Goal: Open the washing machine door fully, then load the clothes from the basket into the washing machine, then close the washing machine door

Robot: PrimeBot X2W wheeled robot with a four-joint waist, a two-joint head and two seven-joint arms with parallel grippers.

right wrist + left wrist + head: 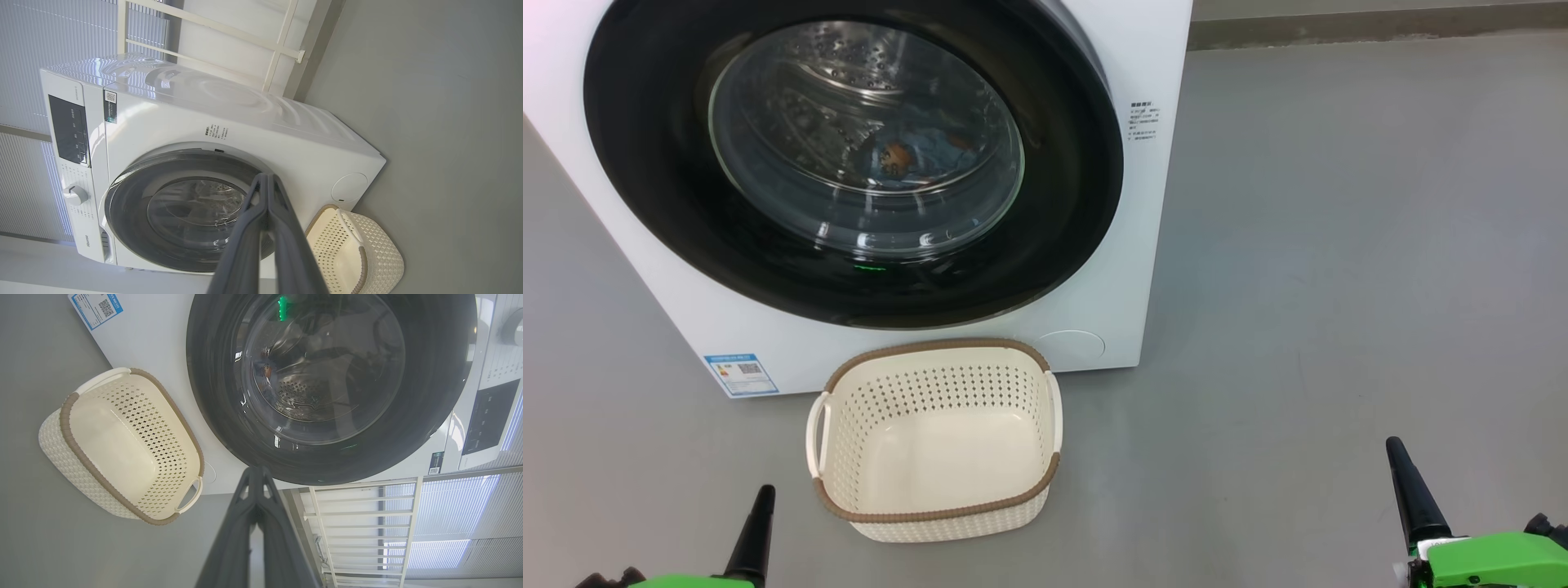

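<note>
Left claw, lower left of the head view: we list its two dark fingers pressed together, nothing between them, apart from the basket and from the machine. Right claw, lower right: likewise pinched together and empty, well apart from the basket. Washing machine door: we find it lying against the front of the washing machine, its glossy black rim seated round the opening; whether the latch has caught we cannot tell. Clothes: light blue fabric with an orange-brown print shows through the glass, low in the drum; the cream garment we cannot make out behind the reflections. Basket: it stands on the floor just before the machine's lower front edge, under the door, and its bottom is bare. Standing of the task, in our judgement: opening, loading and closing all look done, with at least one garment inside and none in the basket. What we leave on the list is a check that the door is truly latched and that the cream piece is in the drum.
</note>
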